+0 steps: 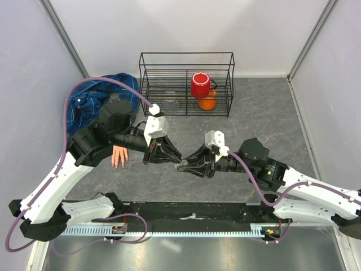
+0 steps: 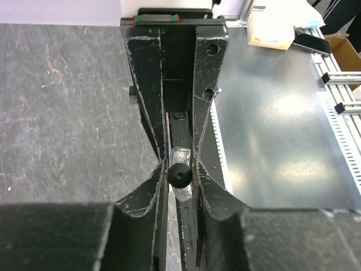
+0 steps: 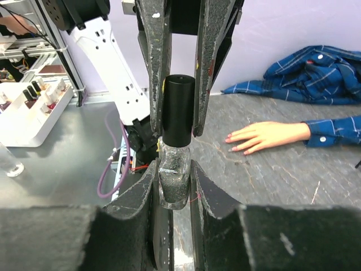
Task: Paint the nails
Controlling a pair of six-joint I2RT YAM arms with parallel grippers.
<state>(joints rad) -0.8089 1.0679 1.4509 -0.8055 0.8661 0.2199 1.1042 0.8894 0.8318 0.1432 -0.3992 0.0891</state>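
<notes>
Currently, the fake hand point(image 3: 265, 136) lies palm down on the table point(image 1: 265, 113), to the left of both grippers. Its long axis runs from the blue plaid sleeve point(image 3: 333, 131) at the back left toward the near edge, and the fingers point at that edge. The nails point(image 3: 232, 139) show as pinkish tips in the right wrist view. No tool touches them.

The left gripper point(image 2: 179, 169) is clamped on the black cap point(image 3: 178, 107). The right gripper point(image 3: 172, 172) is clamped on the clear bottle point(image 3: 172, 183) below that cap. The two meet nose to nose at mid-table, well apart from the hand.

The surface is a dark grey stone-patterned mat with a bare metal sheet point(image 1: 225, 254) along the near edge. Pale walls point(image 1: 186, 28) enclose the back and sides. A wire basket point(image 1: 163, 84) at the back holds a red cup point(image 1: 200, 84).

From above, the left arm covers the wrist of the hand and the nails are too small to make out. Whether the cap is loose on the bottle cannot be told.
</notes>
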